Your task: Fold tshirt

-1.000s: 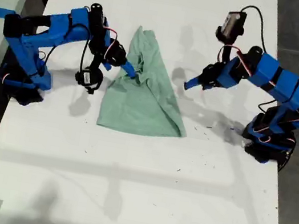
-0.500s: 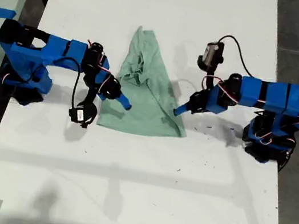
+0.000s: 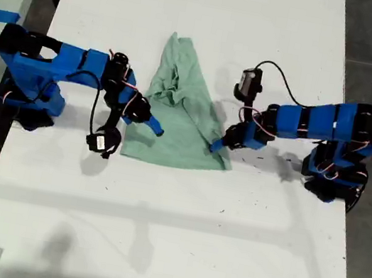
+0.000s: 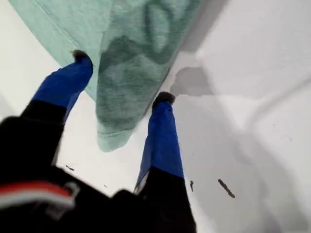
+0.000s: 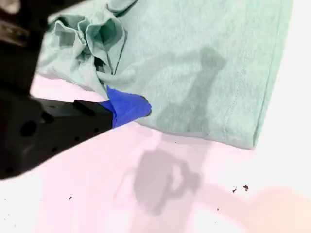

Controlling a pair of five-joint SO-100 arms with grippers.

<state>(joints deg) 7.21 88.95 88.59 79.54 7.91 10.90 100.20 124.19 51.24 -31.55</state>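
My first gripper [image 4: 121, 77] has come down from its raised pose of a second ago. Its jaws stand wide apart, astride a narrow folded edge of the tshirt [image 4: 131, 29], one fingertip on the cloth and the other just off it on the table [image 3: 158, 213]; nothing is pinched yet. My second gripper [image 5: 129, 108] has let go of the bunched cloth it was at a second ago and sits low against the hem-side edge. Only one finger shows, so I cannot tell how wide it stands. Both pincers have moved toward the hem, the first near a lower corner and the second over the lower middle, so I judge a two-handed lift is being set up.

Outward from my first gripper, the tshirt [image 3: 181, 127] spreads away as a pale mint, rough triangle, flat on the table. A crumpled knot lies just beyond my second gripper.
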